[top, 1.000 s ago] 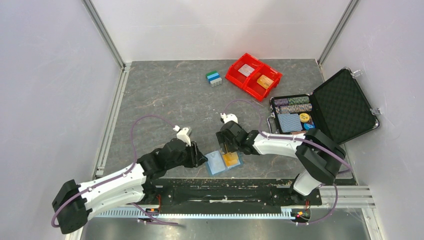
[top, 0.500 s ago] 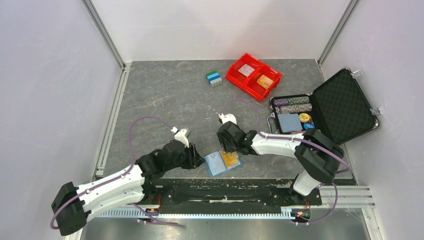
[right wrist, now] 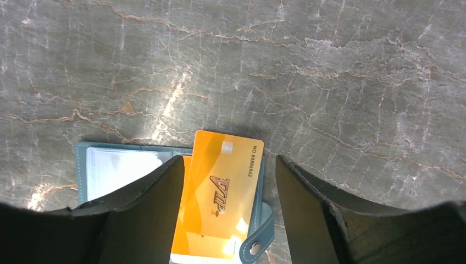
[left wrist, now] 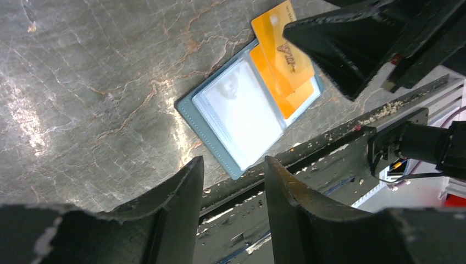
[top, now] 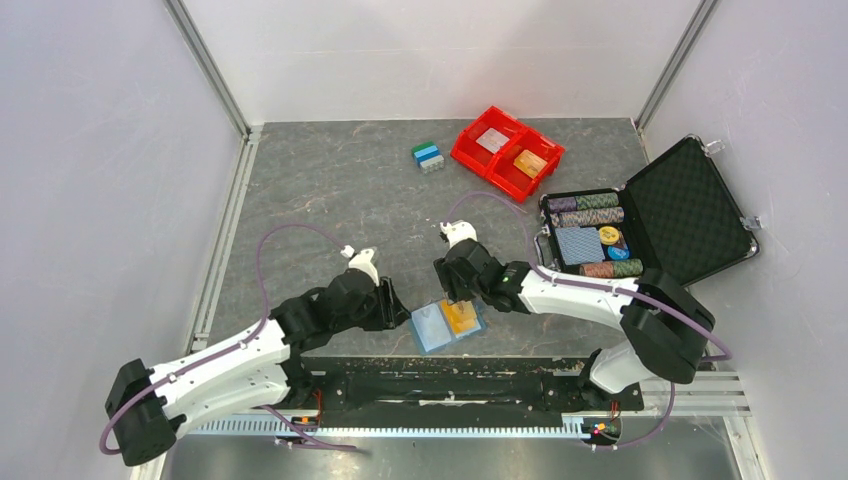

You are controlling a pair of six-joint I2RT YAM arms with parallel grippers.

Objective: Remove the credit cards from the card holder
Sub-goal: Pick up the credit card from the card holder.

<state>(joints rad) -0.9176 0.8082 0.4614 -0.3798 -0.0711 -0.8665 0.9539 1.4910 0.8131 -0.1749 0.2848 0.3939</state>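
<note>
Overhead, orange card (top: 460,318) just a blob, rt wrist view reads VIP

Two white-and-black robot arms, bases side by side at the near edge. L arm (top: 220,365) lies low, stretched fwd and twd the right, wrist near centre. L gripper (top: 402,312) points right, twd the R one. Its wrist view shows two dark L fingers (left wrist: 176,209) rising from the bottom edge, jaws apart w/ a clear gap. R arm (top: 570,290) bends at the elbow on the far right, forearm reaching left. R gripper (top: 458,300) points down. Its wrist view shows both R fingers (right wrist: 143,214) spread wide, jaws apart. The 2 grippers sit near each other, not touching.
</note>
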